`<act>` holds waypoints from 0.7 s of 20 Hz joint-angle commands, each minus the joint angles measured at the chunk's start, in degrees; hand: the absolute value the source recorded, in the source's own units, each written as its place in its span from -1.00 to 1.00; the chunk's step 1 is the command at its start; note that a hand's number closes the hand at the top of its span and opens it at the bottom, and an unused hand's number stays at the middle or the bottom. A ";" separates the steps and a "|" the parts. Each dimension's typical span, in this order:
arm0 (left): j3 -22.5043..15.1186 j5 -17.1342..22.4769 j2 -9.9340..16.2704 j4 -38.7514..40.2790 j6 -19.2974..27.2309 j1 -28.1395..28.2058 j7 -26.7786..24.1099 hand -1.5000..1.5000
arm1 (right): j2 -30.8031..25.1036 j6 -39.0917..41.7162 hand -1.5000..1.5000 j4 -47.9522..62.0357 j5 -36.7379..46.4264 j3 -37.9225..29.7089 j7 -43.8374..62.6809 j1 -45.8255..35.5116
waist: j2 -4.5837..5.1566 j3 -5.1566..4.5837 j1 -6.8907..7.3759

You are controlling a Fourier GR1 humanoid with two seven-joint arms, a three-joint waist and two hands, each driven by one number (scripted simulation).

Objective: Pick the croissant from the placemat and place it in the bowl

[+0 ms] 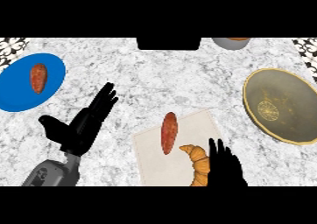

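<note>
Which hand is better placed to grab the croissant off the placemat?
The right hand: it is right beside the croissant on the placemat. The left hand rests open, off the mat's left side.

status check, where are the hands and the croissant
Left hand open, resting left of placemat. Right hand open beside croissant, not gripping. Croissant on placemat next to sausage. Bowl far right.
</note>
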 commanded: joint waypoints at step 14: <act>1.45 -2.25 -1.16 -4.80 0.50 2.79 2.39 0.00 | 1.26 2.97 -1.00 9.42 -7.08 0.15 14.35 -6.71 | -0.40 0.07 -0.23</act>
